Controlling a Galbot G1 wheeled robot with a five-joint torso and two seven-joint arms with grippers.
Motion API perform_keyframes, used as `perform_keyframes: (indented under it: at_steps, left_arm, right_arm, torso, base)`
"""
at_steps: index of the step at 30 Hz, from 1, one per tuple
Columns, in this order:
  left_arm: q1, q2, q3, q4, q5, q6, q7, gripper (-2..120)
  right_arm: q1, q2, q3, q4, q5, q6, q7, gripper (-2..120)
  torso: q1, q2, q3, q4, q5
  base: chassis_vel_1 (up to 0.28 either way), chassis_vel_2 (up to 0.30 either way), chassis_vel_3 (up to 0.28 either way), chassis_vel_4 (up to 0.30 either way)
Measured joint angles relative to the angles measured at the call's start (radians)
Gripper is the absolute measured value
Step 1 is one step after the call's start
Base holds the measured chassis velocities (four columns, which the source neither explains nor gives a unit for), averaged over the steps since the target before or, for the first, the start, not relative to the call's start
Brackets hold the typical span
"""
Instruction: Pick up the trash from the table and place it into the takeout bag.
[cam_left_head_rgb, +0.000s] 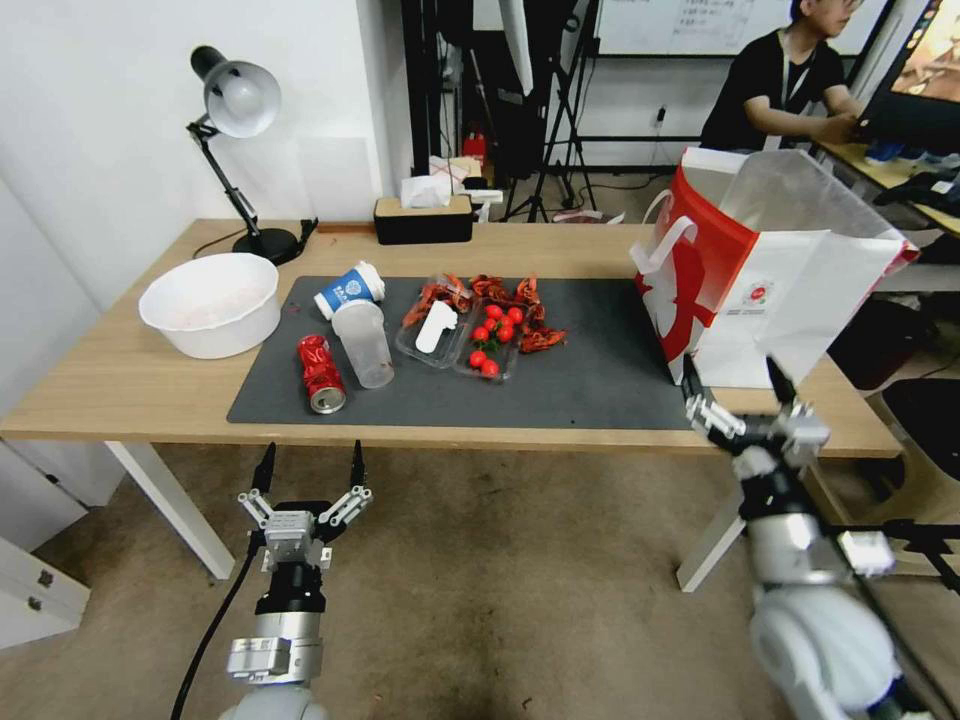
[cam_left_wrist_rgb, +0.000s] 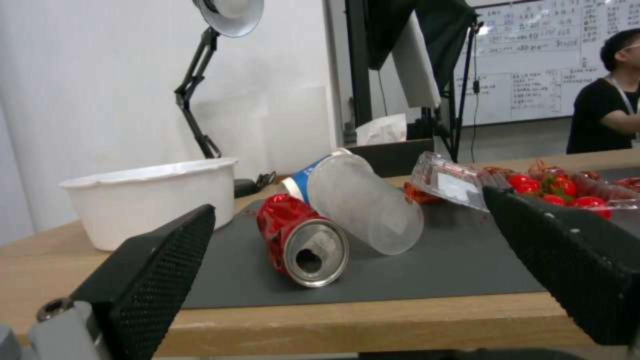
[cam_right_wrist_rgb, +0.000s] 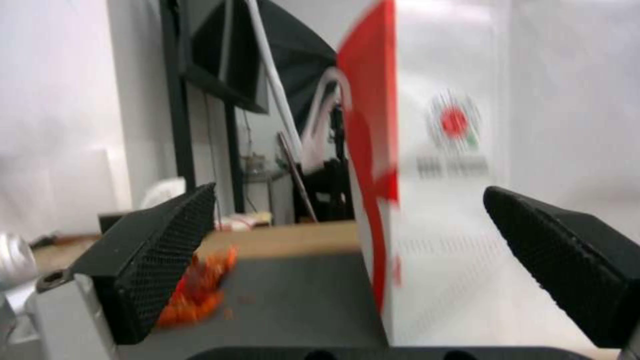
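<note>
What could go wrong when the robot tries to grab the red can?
The red can lies on its side beside the clear plastic cup, so the left gripper, jaws open, might knock the cup or set the can rolling. The right gripper, also open, sits right by the takeout bag and might tip it over.

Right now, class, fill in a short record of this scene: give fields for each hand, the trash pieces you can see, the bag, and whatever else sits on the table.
left hand: open, in front of the table's near edge, facing the can
right hand: open, at the bag's near face
can: red, dented, on its side on the mat
plastic cup: on its side beside the can
paper cup: blue and white, lying behind the plastic cup
bag: upright, at the mat's right end
table: light wood
also there: white bowl, tomato tray, lamp
</note>
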Motion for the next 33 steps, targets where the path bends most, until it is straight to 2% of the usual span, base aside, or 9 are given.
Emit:
perform_keyframes:
  at_steps: [2, 7, 24, 33]
  left_arm:
    - [-0.002, 0.0, 0.002, 0.006, -0.001, -0.001, 0.0, 100]
    - [-0.003, 0.002, 0.003, 0.011, -0.002, -0.002, 0.001, 100]
    - [-0.012, 0.009, 0.0, 0.015, -0.018, 0.0, 0.002, 100]
    - [-0.078, 0.061, 0.005, 0.004, -0.074, 0.088, -0.033, 100]
  right_arm:
    - [-0.029, 0.029, -0.013, -0.052, -0.029, 0.048, 0.011, 100]
    - [-0.05, 0.059, -0.022, -0.119, -0.05, 0.092, 0.024, 100]
    - [-0.053, 0.074, -0.027, -0.148, -0.035, 0.087, 0.015, 100]
    - [-0.053, 0.068, -0.041, -0.125, -0.038, 0.073, 0.004, 100]
  torso:
    - [0.0, 0.0, 0.0, -0.0001, 0.0001]
    - [0.0, 0.0, 0.0, 0.0, 0.0001]
    - [0.0, 0.0, 0.0, 0.0, 0.0002]
    - [0.0, 0.0, 0.0, 0.0, 0.0001]
  base:
    - [0.0, 0.0, 0.0, 0.0]
    - [0.0, 0.0, 0.0, 0.0]
    - [0.0, 0.0, 0.0, 0.0]
    - [0.0, 0.0, 0.0, 0.0]
